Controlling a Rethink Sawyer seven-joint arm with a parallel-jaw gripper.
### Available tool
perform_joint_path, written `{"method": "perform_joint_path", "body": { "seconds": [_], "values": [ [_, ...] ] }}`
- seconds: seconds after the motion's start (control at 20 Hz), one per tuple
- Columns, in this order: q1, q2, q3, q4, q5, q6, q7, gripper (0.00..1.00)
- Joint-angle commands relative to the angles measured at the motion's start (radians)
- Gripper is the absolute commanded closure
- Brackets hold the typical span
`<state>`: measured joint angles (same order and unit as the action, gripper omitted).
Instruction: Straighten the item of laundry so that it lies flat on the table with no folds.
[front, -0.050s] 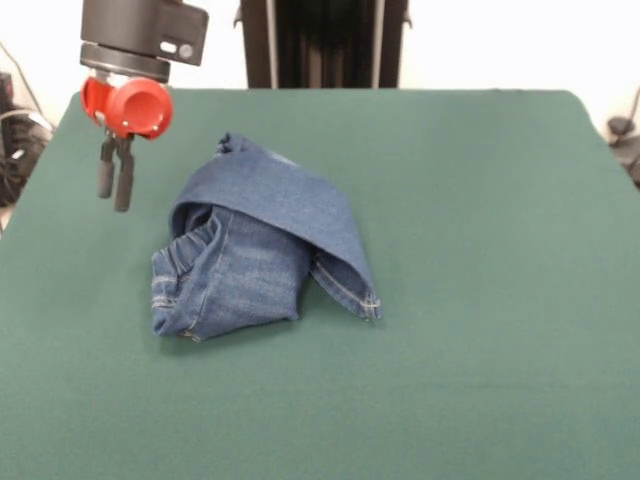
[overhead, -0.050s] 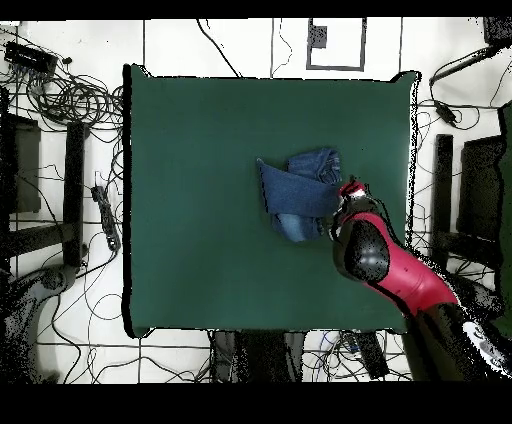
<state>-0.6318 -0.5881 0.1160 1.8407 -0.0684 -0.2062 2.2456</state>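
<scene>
Jeans (front, -0.050s: 262, 250) lie bunched near the middle of the green table (front, -0.050s: 480, 300), one leg folded across the waist part, its hemmed end pointing toward the near edge. From my seat I see the gripper (front, -0.050s: 115, 180) hanging just beside the jeans, clear of the denim, its two dark fingers spread wide open, holding nothing

Tangled black cables (overhead, -0.050s: 75, 95) lay over the pale tiled floor (overhead, -0.050s: 170, 45) beside the table. A power strip (overhead, -0.050s: 104, 215) sat along that side, and a dark stand (overhead, -0.050s: 325, 42) rose behind.
</scene>
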Motion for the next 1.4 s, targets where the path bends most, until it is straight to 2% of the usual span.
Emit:
{"method": "perform_joint_path", "body": {
  "seconds": [0.05, 0.9, 1.4],
  "values": [
    [0.02, 0.089, 0.16, 0.065, -0.044, -0.071, 0.183, 0.0],
    [0.005, 0.196, 0.213, 0.044, -0.053, -0.207, 0.215, 0.0],
    [0.012, 0.224, 0.222, 0.029, -0.038, -0.226, 0.208, 0.0]
  ]
}}
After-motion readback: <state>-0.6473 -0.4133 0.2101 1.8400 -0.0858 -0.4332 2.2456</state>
